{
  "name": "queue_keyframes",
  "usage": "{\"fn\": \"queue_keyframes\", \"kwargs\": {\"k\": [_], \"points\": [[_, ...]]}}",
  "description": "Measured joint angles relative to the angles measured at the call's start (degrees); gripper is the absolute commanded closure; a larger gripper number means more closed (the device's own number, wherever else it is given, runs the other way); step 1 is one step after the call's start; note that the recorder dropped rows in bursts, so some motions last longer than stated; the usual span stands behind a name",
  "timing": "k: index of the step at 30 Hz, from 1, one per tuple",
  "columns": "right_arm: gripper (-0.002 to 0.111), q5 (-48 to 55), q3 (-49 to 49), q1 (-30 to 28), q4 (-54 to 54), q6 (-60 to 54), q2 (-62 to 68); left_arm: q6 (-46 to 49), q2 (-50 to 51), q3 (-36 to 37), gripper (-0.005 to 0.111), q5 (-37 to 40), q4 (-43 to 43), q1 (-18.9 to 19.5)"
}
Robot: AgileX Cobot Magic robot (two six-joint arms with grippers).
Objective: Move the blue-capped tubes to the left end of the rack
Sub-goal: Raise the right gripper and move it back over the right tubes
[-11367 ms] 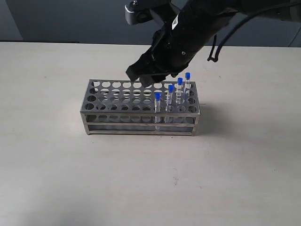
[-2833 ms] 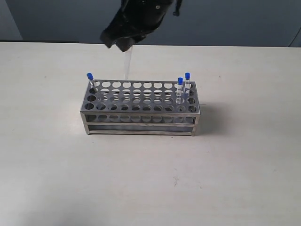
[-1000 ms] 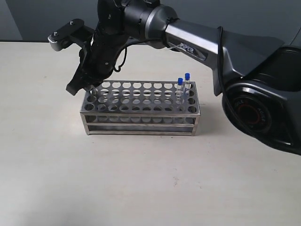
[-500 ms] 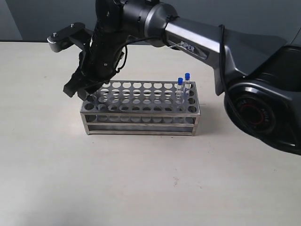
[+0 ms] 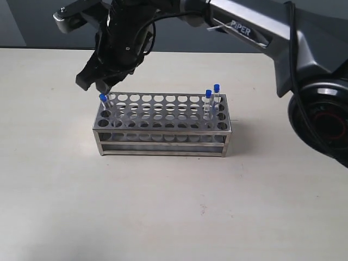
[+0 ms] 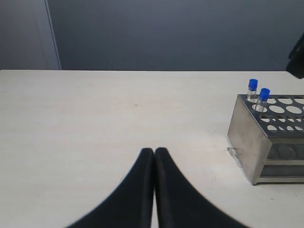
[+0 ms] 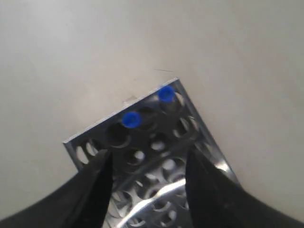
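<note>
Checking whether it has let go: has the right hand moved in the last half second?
Yes. The right hand has risen off the left end of the rack and now hangs open above it.

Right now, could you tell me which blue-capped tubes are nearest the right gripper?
The two left-end tubes, just below the open right gripper; the other two tubes stand at the rack's far right end.

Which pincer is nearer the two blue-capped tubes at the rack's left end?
Right. The right pincer hangs open just above those blue-capped tubes. The left pincer is shut over the table, off beyond that end of the rack.
</note>
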Motion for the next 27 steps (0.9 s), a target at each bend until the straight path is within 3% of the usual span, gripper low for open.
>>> {"fn": "queue_keyframes", "kwargs": {"k": [7,17,27], "points": [[0.061,3.23,0.00,-1.98,-12.61,7.31,-2.83,0.00,0.00,0.00,0.106,0.00,0.00,0.00],[0.061,3.73,11.46,-11.45,-13.06,11.00,-6.99,0.00,0.00,0.00,0.106,0.00,0.00,0.00],[0.061,3.99,19.66,-13.54,-10.59,11.39,-8.19,0.00,0.00,0.00,0.106,0.00,0.00,0.00]]}}
